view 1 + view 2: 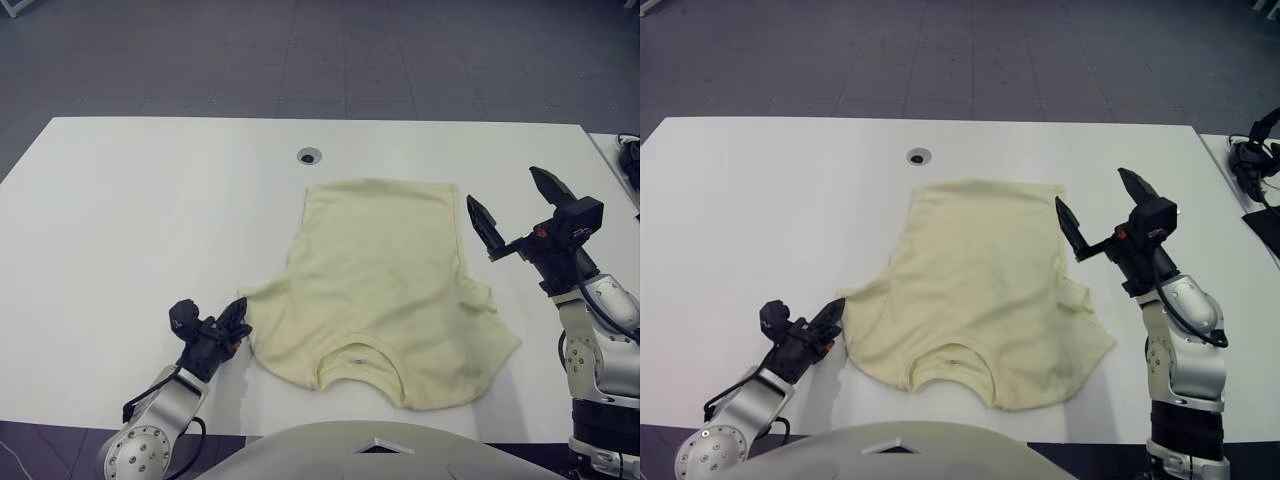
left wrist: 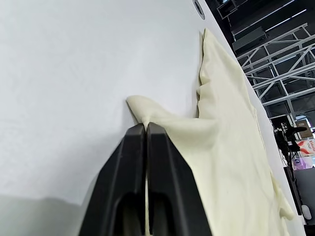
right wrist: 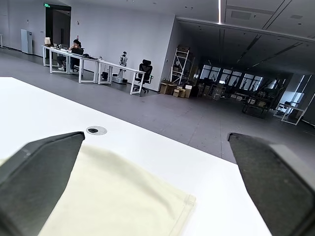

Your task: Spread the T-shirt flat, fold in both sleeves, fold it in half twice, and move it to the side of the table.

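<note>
A pale yellow T-shirt (image 1: pixel 385 270) lies on the white table (image 1: pixel 120 220), collar toward me and hem toward the far side. Its body is mostly flat; the right sleeve is rumpled. My left gripper (image 1: pixel 235 315) sits low at the shirt's left sleeve. In the left wrist view its fingers (image 2: pixel 133 162) are pressed together with the sleeve's edge (image 2: pixel 147 110) pinched between them. My right gripper (image 1: pixel 505 190) hangs open above the table beside the shirt's right edge, holding nothing. The right wrist view looks past its wide-apart fingers (image 3: pixel 39 167) at the shirt's hem corner (image 3: pixel 108 201).
A round cable grommet (image 1: pixel 309 155) is set in the table just beyond the shirt's far left corner. Black gear with cables (image 1: pixel 1245 160) lies on a neighbouring surface at the far right. Bare tabletop stretches to the left of the shirt.
</note>
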Available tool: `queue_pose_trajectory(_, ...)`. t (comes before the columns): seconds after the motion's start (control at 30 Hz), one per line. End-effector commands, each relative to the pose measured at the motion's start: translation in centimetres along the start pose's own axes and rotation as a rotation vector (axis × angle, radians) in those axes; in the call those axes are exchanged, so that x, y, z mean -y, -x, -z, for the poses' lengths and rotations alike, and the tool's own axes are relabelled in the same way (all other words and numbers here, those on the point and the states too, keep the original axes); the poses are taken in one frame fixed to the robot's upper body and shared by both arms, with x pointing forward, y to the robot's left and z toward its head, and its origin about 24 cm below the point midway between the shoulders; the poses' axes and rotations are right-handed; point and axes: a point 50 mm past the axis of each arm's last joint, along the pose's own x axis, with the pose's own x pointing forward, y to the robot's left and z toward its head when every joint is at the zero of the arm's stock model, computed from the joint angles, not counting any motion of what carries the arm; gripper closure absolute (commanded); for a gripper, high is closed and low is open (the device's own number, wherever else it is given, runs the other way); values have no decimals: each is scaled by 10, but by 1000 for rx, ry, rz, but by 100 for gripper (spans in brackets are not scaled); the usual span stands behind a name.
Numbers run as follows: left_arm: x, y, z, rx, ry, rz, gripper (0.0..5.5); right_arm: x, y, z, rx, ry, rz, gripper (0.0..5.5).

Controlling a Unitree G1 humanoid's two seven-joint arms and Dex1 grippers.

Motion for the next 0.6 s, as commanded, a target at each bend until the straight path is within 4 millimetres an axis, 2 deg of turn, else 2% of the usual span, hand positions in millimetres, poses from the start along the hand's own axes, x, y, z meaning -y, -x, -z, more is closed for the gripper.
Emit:
queue_pose_trajectory(0.03,-8,1,6,-25,10,-46,544,0,-1,0,-4,6,-7,10)
queue_pose_trajectory(0.27,-1,1,-2,28,-29,2,544,-1,-1,3,-12,4,-4,10)
queue_pose_trajectory(0.6,19,6,-9,128,-319,102,544,-4,-3,5,-14,4,-15,10)
